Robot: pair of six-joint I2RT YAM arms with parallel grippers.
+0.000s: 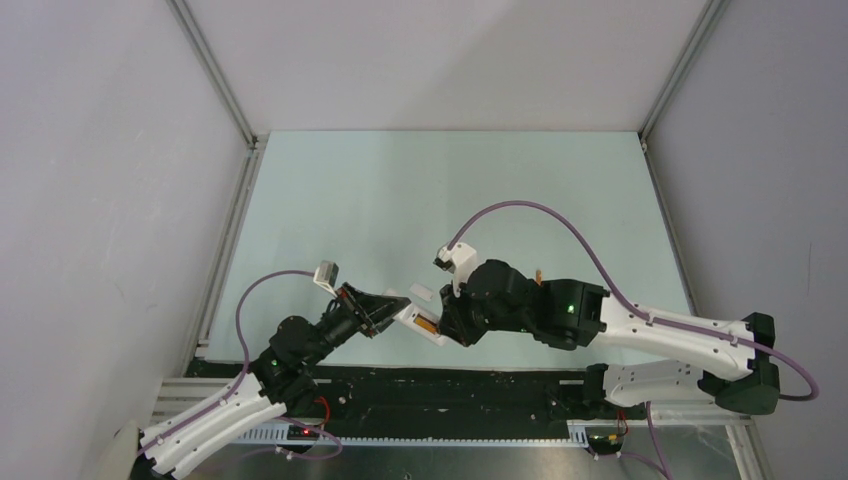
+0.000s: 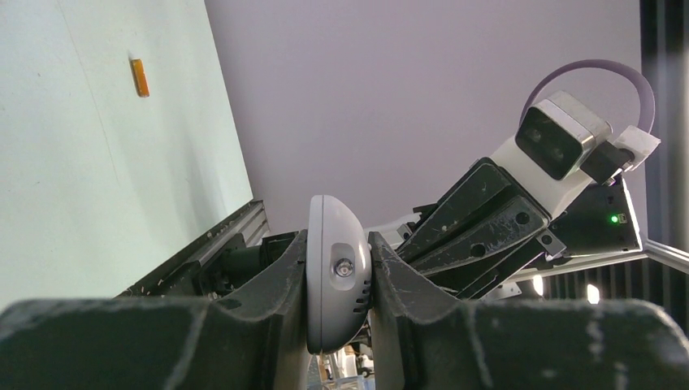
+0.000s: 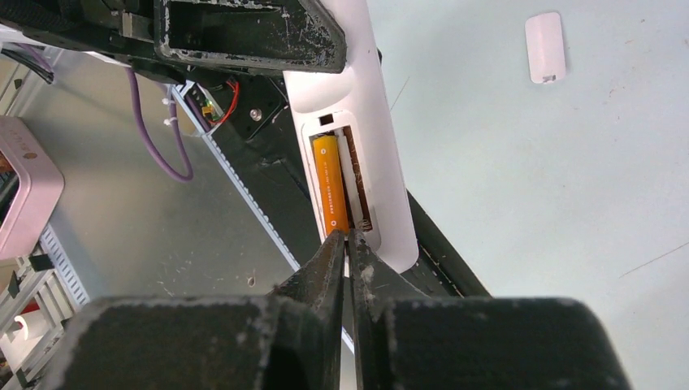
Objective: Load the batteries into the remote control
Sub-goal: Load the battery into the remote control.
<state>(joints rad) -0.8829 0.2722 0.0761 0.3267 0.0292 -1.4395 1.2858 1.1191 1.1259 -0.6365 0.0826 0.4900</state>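
My left gripper (image 2: 339,280) is shut on the end of the white remote control (image 2: 335,272) and holds it above the table's near edge. In the right wrist view the remote (image 3: 370,89) lies back up with its recess open. One orange battery (image 3: 331,183) lies in the left slot; the slot beside it (image 3: 358,191) is empty. My right gripper (image 3: 348,240) is shut with nothing between its jaws, its tips at the near end of that battery. The second battery (image 2: 140,77) lies on the table, also seen in the top view (image 1: 540,276) behind the right arm.
The white battery cover (image 3: 545,46) lies loose on the table just beyond the remote, also in the top view (image 1: 421,293). The black front rail (image 1: 440,385) runs under both grippers. The right arm's wrist camera (image 2: 561,134) is close in front of the left gripper.
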